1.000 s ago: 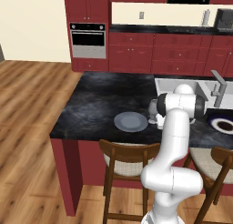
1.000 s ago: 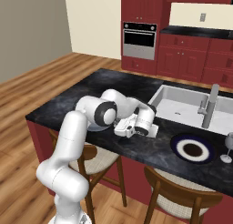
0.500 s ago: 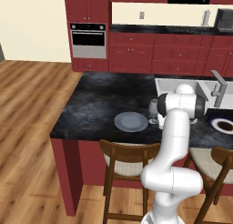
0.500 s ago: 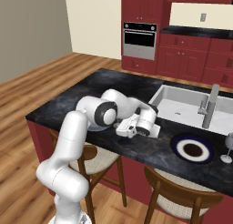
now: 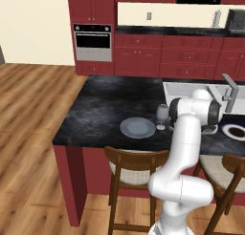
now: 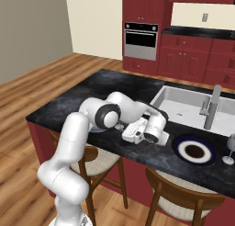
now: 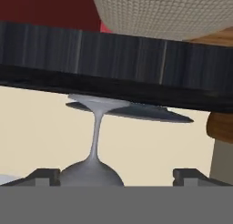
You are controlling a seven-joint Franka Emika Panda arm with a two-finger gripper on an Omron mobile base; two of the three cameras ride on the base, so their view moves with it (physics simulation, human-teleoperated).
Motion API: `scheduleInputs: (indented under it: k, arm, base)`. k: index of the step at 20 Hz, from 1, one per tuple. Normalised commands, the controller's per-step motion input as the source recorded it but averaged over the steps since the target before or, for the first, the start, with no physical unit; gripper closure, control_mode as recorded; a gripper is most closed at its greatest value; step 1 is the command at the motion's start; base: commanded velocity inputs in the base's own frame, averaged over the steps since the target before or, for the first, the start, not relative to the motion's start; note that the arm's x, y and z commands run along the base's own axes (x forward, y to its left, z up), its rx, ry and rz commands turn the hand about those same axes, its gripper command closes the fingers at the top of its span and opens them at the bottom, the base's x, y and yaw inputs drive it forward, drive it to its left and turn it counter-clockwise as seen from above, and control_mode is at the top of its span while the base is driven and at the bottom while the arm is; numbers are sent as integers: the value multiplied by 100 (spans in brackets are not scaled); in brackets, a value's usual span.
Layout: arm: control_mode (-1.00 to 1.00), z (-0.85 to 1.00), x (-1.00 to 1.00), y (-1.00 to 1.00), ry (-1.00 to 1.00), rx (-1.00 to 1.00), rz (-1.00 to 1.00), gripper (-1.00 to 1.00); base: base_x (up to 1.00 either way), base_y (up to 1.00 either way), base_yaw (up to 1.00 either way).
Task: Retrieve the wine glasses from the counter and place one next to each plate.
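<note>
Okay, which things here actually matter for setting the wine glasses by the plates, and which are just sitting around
Part of the job:
wine glass standing beside the near plate
second wine glass next to the far plate
gripper, its fingertips apart and clear of the first glass's bowl

Just lying about:
sink and faucet
oven
stools

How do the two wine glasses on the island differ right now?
The near wine glass, beside the plain grey plate, sits just beyond the fingers of the open end effector; the far wine glass stands free, beside the dark-rimmed plate. Both stand upright on the island top.
</note>
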Motion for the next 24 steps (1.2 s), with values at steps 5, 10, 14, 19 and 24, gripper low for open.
scheduleInputs:
  k: [5, 10, 14, 19, 24]
  arm:
    - [-100, 68, -56, -11, -3, 1, -3, -100]
    - [-100, 79, -49, 0, -4, 0, 0, -100]
    - [-100, 80, -52, 12, -11, 0, 0, -100]
    - [-100, 80, -59, 28, -13, 0, 0, -100]
    - [-100, 94, -66, 25, -15, -2, 0, -100]
  base:
    - [0, 0, 0]
    - [0, 0, 0]
    - [0, 0, 0]
    - [0, 0, 0]
    - [0, 0, 0]
